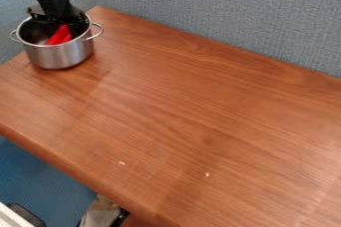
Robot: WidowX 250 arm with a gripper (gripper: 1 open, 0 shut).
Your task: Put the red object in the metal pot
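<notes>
- Red object (pixel 59 36): one, lying inside the metal pot (pixel 60 52); only a slanted red strip shows above the rim, and the remainder is hidden by the pot wall and the gripper.
- Metal pot: one, round and shiny, standing upright near the far left corner of the table (pixel 200 121). Its interior is largely blocked from view. One small handle shows on the right side of the rim; the other handle shows on the left side.
- Gripper (pixel 59 24): one, black, reaching down into the pot mouth from the upper left. The arm above it is cut off by the top edge of the view. The fingertips are below the rim and merge into a dark mass, so it cannot be told whether the fingers are spread, closed, or grasping the red object; contact with the red object cannot be confirmed.
- Table: one, brown wood grain; its near left corner is cut off by the left edge of the view. Two small pale specks lie on the surface toward the front.
- Wall (pixel 226 12): grey-blue, textured, behind the table.
- Floor area at lower left: a blue patch and blurred pale shapes, not identifiable.
</notes>
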